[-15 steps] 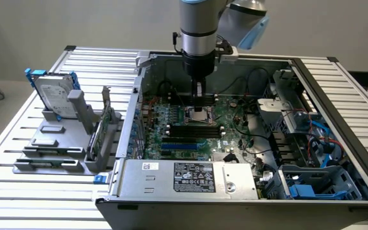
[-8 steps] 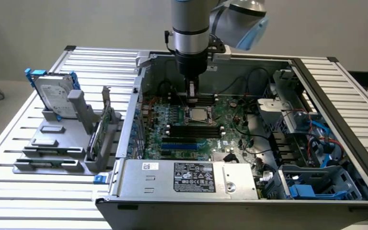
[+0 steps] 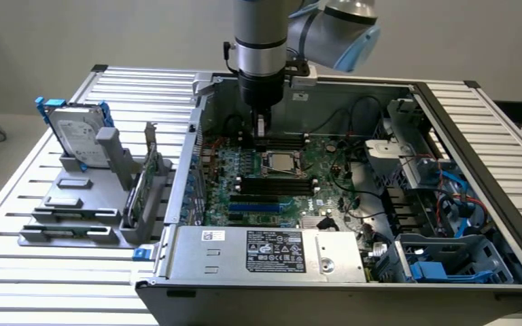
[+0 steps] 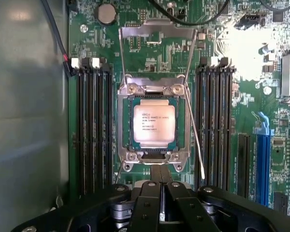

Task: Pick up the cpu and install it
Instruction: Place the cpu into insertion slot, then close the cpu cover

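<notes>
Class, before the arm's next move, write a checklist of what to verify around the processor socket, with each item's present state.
1. cpu lying in the socket: ok.
2. cpu pressed fully flat: cannot tell.
3. Gripper shut and empty: ok.
4. Load plate closed over the cpu: not ok, it stands open.
5. Lever latched: not ok, it is free.

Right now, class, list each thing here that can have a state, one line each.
cpu: lying flat in the socket, uncovered.
load plate: swung open.
socket lever: released.
tool: shut, holding nothing, beside the socket.
memory slots: empty.
hard drive: upright in its grey stand.
computer case: side open.
</notes>
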You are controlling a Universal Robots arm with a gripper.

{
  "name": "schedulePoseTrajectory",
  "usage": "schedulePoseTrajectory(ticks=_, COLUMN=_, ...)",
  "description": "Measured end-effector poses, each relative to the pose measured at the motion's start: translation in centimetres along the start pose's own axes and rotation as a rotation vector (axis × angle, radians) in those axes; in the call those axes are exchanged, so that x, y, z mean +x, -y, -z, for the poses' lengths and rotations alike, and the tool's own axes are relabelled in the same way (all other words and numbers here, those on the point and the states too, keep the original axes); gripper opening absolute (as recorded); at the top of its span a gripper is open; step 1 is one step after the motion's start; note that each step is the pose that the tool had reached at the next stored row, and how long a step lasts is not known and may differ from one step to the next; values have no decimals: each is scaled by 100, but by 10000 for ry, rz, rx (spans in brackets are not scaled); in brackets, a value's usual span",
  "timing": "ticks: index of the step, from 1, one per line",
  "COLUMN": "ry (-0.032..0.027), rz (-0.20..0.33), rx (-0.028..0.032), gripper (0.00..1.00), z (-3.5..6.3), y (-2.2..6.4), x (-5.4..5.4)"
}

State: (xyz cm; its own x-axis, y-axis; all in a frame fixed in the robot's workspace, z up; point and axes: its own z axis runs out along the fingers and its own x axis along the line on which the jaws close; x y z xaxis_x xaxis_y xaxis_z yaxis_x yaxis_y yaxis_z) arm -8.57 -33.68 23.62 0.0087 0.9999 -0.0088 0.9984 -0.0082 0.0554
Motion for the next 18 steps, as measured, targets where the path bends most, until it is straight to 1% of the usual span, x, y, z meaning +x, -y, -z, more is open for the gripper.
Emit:
schedulePoseTrajectory(ticks=1, ry=2, rz=0, rx=23, gripper=11, z=1, y=1, x=0)
schedulePoseTrajectory(ticks=2, ry=1, rz=-1, rx=26, gripper=11, z=1, y=1, x=0)
schedulePoseTrajectory(ticks=16, ry=-1, rz=-1, rx=26, gripper=11, z=0, y=1, x=0)
schedulePoseTrajectory(ticks=17, ry=-8, rz=0, rx=27, gripper=11, z=3, y=-11, x=0)
schedulePoseTrajectory(ticks=18, ry=-28, rz=-2, rx=31, gripper=11, z=15, y=-53, x=0)
